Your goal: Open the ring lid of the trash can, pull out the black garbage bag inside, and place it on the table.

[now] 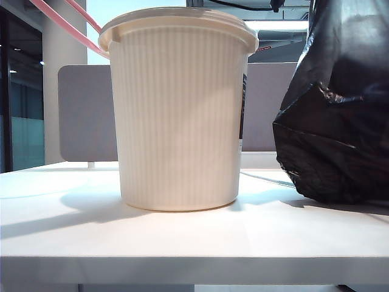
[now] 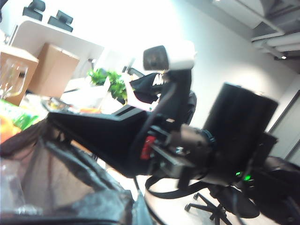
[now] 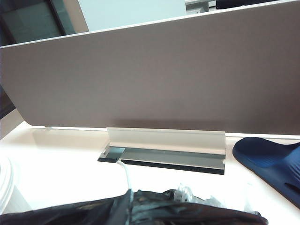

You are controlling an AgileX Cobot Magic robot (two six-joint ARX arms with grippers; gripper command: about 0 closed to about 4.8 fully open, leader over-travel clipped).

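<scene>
The cream ribbed trash can (image 1: 179, 115) stands upright in the middle of the white table (image 1: 182, 237). The pink ring lid (image 1: 65, 24) is raised behind the can's left rim and runs out of frame. At the right the black garbage bag (image 1: 337, 121) hangs outside the can, its bottom on the table. In the left wrist view my right gripper (image 2: 55, 121) reaches to the top of the bag (image 2: 61, 183). The right wrist view shows bunched bag (image 3: 140, 208) at the jaws. My left gripper's own fingers appear in no frame.
A grey partition panel (image 3: 164, 79) stands along the back of the table, with a cable slot (image 3: 164, 152) at its foot. A dark blue slipper (image 3: 272, 161) lies beside the slot. A thin white cable (image 1: 267, 178) runs behind the can.
</scene>
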